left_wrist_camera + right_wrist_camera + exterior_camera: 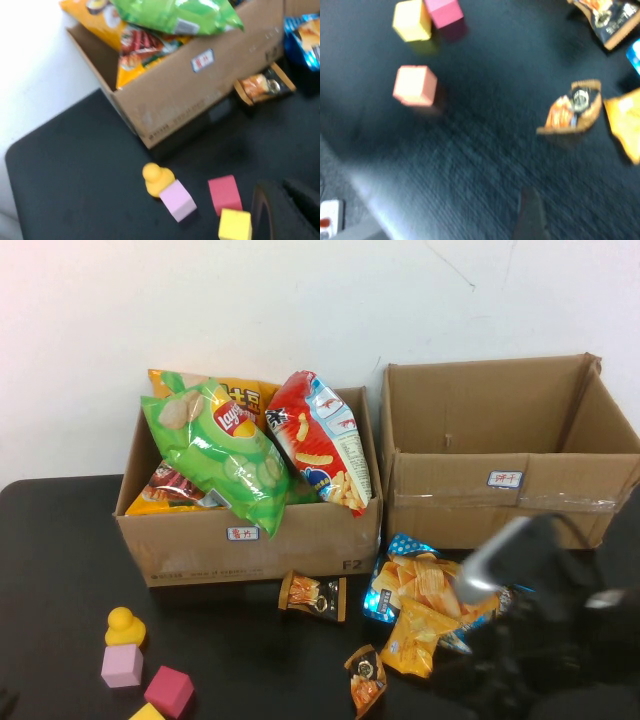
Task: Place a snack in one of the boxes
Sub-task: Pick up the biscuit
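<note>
The left cardboard box (250, 540) is piled with snack bags. The right box (500, 495) shows no snacks inside. On the black table in front lie a small brown snack pack (312, 595), a blue bag (405, 575), an orange bag (420, 635) and another small brown pack (367, 680) (572, 111). My right gripper (475, 680) (560, 227) hovers well above the table at the front right, just right of that pack. It is open and holds nothing, and one finger (530, 215) shows. My left gripper (287, 212) is shut and empty beside the toy blocks, out of the high view.
A yellow duck (124, 626) (157, 179), a pink block (122, 666) (177, 200), a red block (168, 690) (225, 194) and a yellow block (235, 225) stand at the front left. A white wall rises behind the boxes. The right arm's body covers the front right corner.
</note>
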### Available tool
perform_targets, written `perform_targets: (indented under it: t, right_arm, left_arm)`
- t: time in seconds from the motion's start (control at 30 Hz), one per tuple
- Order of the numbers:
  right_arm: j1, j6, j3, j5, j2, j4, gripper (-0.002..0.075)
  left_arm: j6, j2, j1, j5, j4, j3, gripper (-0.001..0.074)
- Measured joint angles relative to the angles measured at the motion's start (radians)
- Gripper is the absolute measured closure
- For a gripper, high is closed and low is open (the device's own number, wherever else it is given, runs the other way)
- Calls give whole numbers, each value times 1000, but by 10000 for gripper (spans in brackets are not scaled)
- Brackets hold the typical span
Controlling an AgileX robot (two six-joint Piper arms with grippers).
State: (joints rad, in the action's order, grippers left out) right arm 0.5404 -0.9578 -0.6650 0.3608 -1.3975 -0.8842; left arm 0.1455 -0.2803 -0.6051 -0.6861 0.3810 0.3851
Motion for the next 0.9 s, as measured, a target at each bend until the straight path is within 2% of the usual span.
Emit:
perform_targets:
  t: [0.2, 0.6, 0.9]
  right_arm:
    - [80, 83, -151, -75, -253, -15, 258]
    - [91, 129, -346, -79, -589, -21, 257]
    - [91, 149, -409, -99, -703, -21, 256]
  left_arm:
    - [105, 15, 0, 16, 82, -18, 736]
    - [184, 15, 0, 119, 150, -32, 736]
    - [193, 15, 0, 128, 161, -32, 736]
